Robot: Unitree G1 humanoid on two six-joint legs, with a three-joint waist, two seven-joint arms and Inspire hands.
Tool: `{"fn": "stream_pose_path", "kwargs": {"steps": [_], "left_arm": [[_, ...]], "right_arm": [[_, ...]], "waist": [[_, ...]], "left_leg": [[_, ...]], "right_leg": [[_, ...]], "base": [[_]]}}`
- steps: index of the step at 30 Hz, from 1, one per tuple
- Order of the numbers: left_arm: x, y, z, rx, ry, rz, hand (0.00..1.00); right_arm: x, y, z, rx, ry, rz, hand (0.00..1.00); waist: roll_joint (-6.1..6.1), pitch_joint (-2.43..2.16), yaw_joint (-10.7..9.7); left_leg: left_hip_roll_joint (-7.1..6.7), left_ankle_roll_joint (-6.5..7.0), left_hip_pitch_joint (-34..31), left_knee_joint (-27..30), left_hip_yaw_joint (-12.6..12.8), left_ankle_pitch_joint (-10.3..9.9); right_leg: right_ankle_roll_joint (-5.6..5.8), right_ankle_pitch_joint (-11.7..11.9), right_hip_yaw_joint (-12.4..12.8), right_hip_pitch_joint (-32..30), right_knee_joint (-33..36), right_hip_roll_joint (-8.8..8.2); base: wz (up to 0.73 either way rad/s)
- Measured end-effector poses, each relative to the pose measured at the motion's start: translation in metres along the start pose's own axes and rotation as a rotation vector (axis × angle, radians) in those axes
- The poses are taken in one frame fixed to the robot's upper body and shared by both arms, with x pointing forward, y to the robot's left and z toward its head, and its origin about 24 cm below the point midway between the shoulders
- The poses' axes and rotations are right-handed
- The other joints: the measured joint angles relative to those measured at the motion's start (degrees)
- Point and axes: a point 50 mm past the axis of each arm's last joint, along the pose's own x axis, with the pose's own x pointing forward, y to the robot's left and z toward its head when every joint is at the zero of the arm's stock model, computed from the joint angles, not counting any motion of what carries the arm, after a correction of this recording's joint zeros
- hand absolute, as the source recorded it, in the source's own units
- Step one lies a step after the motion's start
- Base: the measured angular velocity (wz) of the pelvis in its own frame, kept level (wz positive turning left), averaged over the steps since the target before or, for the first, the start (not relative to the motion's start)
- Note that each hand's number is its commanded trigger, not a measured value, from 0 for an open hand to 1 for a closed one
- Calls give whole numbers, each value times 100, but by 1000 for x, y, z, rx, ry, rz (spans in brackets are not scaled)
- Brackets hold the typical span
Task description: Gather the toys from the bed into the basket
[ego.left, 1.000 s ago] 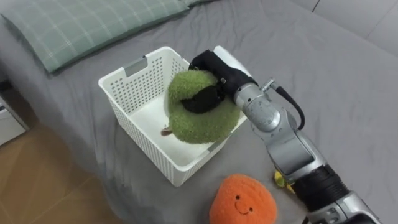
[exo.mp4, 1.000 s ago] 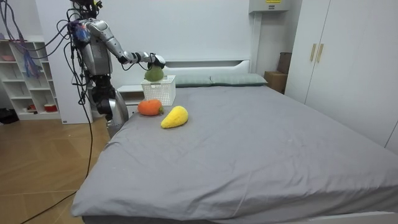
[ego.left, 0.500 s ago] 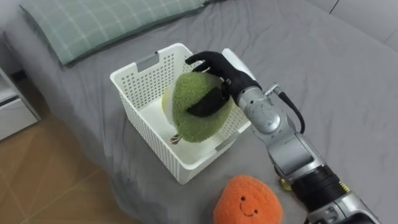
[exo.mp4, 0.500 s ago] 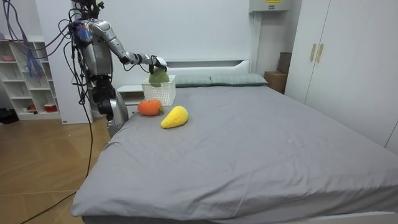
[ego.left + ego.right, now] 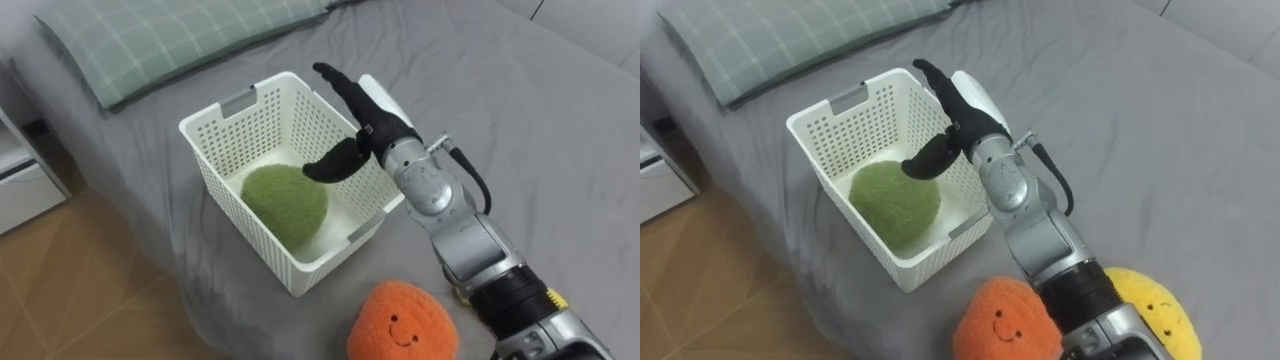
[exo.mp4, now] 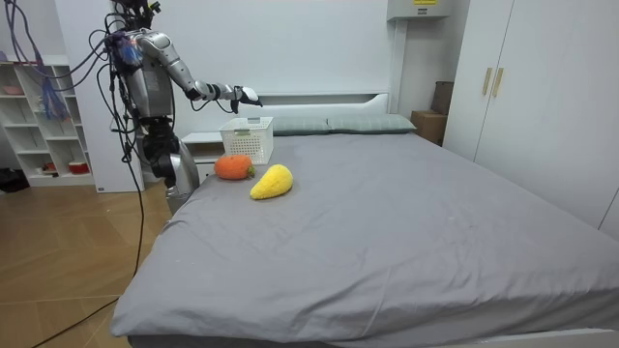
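Right hand (image 5: 372, 130): hung over the far right rim of the white basket (image 5: 225, 105), fingers straight and fanned out toward the far side, thumb crooked down over the basket's inside, clasped on nothing.

Green plush toy (image 5: 285, 198): lay inside the basket on its bottom, toward the near wall, below the thumb and apart from it.

Orange plush toy (image 5: 402, 322), stitched smile facing up: sat on the grey bed (image 5: 520, 130) outside the basket, nearer and to the right of it, just beside the robot's forearm.

Yellow plush toy (image 5: 1155, 300): rested on the sheet to the right of the orange one, partly hidden behind the arm. Looked close beside it from the room view, though contact could not be told.

Basket itself: stood upright near the bed's left edge, one corner turned toward the robot. Sat just short of the green checked pillow (image 5: 170, 35) at the far left, apart from it.

Seen from across the room: stood upright on the wooden floor (image 6: 68, 261) at the bed's side, up by the pillow end, right arm stretched out level over the basket. Backed by a white nightstand (image 6: 203, 145) and open shelves (image 6: 39, 116) – and, across the bed at the room view's right, a tall pale wardrobe (image 6: 532, 97).
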Motion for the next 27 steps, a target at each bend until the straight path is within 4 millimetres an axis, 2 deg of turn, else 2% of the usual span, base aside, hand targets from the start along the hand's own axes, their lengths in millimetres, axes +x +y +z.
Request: {"fn": "stream_pose_path", "kwargs": {"steps": [8, 14, 18, 20, 22, 26, 27], "left_arm": [[0, 0, -2, 10, 6, 15, 0], [0, 0, -6, 11, 17, 15, 0], [-2, 4, -17, -3, 38, 22, 0], [-4, 4, -22, -4, 51, 23, 0], [-4, 5, -25, -3, 58, 27, 0], [-4, 6, -25, -38, 47, 37, 0], [-4, 5, -25, -50, 45, 41, 0]], "right_arm": [[0, -2, 0, 3, -8, -27, 0], [-1, -10, -15, 33, 23, -53, 0], [-7, -29, -29, 103, 54, -103, 0], [-11, -41, -38, 132, 82, -159, 0], [-18, -52, -49, 141, 112, -217, 0], [-35, -57, -71, 166, 150, -275, 0], [-44, -55, -82, 166, 185, -276, 0]], "waist": [[-2, -3, -30], [-18, -15, -86], [-64, -60, -354], [-51, -75, -439], [-22, -98, -617], [49, -120, -848], [83, -125, -939]], "left_leg": [[2, 0, 4, 3, 5, 1], [22, 6, 77, -23, 120, 4], [33, 16, 128, -16, 217, 8], [49, 33, 197, -23, 308, -8], [77, 44, 263, -53, 435, -15], [130, 57, 412, -137, 671, -26], [137, 67, 510, -180, 745, -34]], "right_leg": [[0, 0, 5, -4, 11, -3], [0, 0, 89, 12, 33, -12], [-1, 2, 231, 28, 35, -7], [0, 12, 358, 49, 39, -1], [0, 32, 483, 51, 47, -1], [-5, 70, 676, 82, 52, 8], [-4, 72, 761, 129, 51, 10]], "base": [[0], [-6], [-13], [-24], [-24], [-32], [-32]]}}
